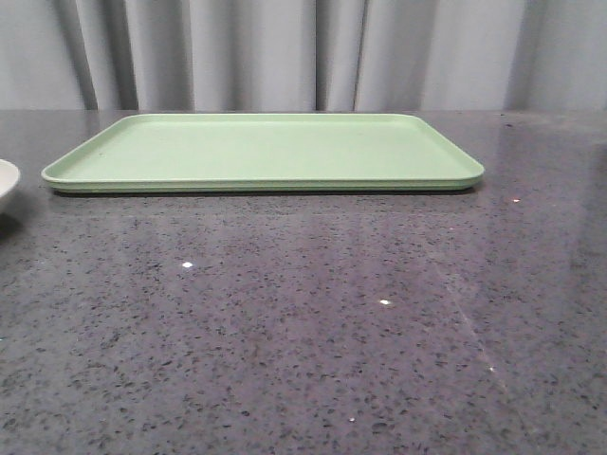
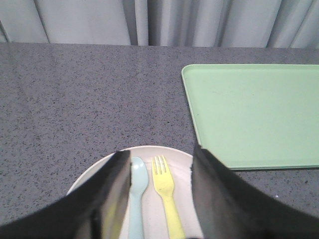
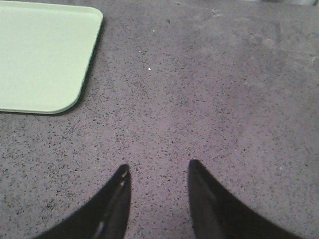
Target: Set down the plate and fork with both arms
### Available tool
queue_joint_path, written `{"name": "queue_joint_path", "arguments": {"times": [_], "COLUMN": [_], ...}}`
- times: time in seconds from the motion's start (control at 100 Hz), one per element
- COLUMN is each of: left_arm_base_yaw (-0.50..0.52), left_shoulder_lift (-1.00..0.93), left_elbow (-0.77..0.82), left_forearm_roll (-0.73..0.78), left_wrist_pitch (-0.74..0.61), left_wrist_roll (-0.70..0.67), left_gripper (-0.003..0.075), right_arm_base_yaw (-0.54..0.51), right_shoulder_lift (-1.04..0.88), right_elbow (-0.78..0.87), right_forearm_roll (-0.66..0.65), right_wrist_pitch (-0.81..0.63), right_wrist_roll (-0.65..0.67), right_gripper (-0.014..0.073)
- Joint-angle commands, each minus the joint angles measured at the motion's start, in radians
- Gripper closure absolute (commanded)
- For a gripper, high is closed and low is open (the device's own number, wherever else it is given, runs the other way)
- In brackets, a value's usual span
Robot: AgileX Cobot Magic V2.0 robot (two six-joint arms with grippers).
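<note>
The light-green tray (image 1: 263, 152) lies flat on the dark speckled surface (image 1: 303, 332), toward the grey curtain (image 1: 303, 52) at the back. Taking the tray as landmark: the plate (image 1: 6, 182) sits on the surface off the tray's left end, apart from it, with only a sliver of its rim showing in the front view.

In the left wrist view the plate (image 2: 172, 155) is seen more fully, close to the tray's (image 2: 254, 114) near-left corner but not touching it. On the plate lie the yellow fork (image 2: 166, 194) and a pale blue-green spoon (image 2: 137, 194), side by side, the fork on the side nearer the tray (tines and spoon bowl both pointing toward the curtain). The left claw (image 2: 157, 167) hangs over the plate with its two dark fingers (image 2: 214, 189) spread wide, the fork and spoon showing between them; it grips nothing.

The right claw (image 3: 157, 172) is over bare surface off the tray's (image 3: 42, 55) right end, near its front corner, fingers parted and holding nothing.
</note>
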Motion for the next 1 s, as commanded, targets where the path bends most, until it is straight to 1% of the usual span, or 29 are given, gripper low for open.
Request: {"name": "queue_joint_path", "arguments": {"times": [0.0, 0.04, 0.08, 0.22, 0.3, 0.35, 0.5, 0.66, 0.86, 0.99], "left_arm_base_yaw": [0.001, 0.001, 0.001, 0.001, 0.003, 0.012, 0.069, 0.143, 0.204, 0.224], "left_shoulder_lift": [0.012, 0.012, 0.012, 0.016, 0.018, 0.023, 0.046, 0.095, 0.231, 0.323], "left_elbow": [-0.038, -0.038, -0.038, -0.032, -0.034, -0.042, -0.095, -0.125, -0.162, -0.18], "left_forearm_roll": [-0.02, -0.02, -0.02, -0.048, -0.038, 0.015, 0.148, 0.148, 0.141, 0.128], "left_wrist_pitch": [-0.099, -0.11, -0.124, -0.179, -0.182, -0.157, -0.029, 0.017, 0.083, 0.07], "left_wrist_roll": [0.001, 0.001, 0.001, 0.001, 0.001, 0.001, 0.001, 0.001, 0.001, 0.001], "left_gripper": [0.0259, 0.024, 0.0238, 0.0239, 0.0241, 0.0244, 0.0282, 0.0293, 0.0293, 0.0294], "right_arm_base_yaw": [-0.004, -0.004, -0.004, -0.004, -0.004, -0.004, -0.004, -0.004, -0.004, -0.004], "right_shoulder_lift": [0.024, 0.024, 0.024, 0.024, 0.024, 0.024, 0.024, 0.024, 0.024, 0.024], "right_elbow": [-0.042, -0.042, -0.041, -0.038, -0.035, -0.035, -0.035, -0.035, -0.035, -0.035], "right_forearm_roll": [0.008, 0.008, 0.008, 0.008, 0.008, 0.008, 0.008, 0.008, 0.008, 0.008], "right_wrist_pitch": [-0.057, -0.057, -0.059, -0.086, -0.079, -0.073, -0.047, -0.035, -0.034, -0.031], "right_wrist_roll": [-0.01, -0.01, -0.01, -0.01, -0.01, -0.01, -0.01, -0.01, -0.01, -0.01], "right_gripper": [0.0155, 0.013, 0.012, 0.012, 0.012, 0.012, 0.012, 0.012, 0.012, 0.012]}}
